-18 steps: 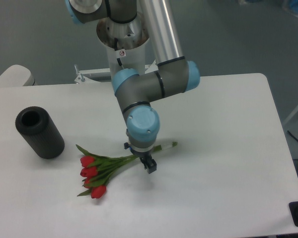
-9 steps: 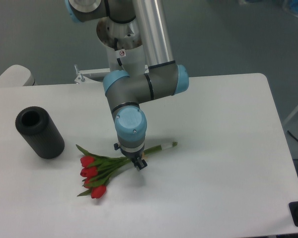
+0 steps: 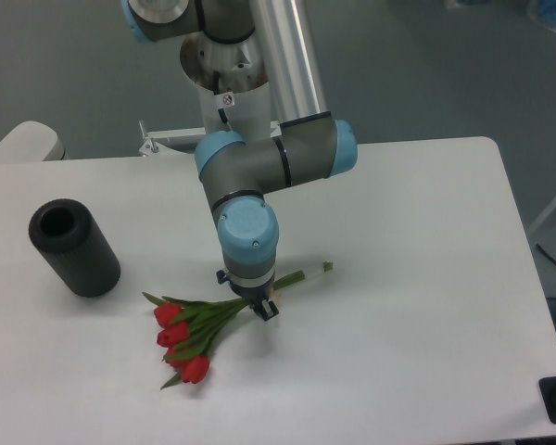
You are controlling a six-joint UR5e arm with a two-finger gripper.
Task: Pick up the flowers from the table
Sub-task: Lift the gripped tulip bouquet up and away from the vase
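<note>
Your one container here is the black cylinder [image 3: 74, 247], standing on the left of the table [image 3: 426, 278] with its open mouth turned up; the bore reads only as dark, so its contents can't be told. The flowers [image 3: 204, 323] lie near the table's middle front, well apart from the cylinder, long axis running diagonally: red heads low and to the left, stem ends up and to the right, past the wrist. The gripper [image 3: 262, 307] sits down on the stems, fingers closed around them by the pale band. The blue wrist cap hides most of the fingers and the grip point, and the arm's upper joints are cut off at the top edge.
</note>
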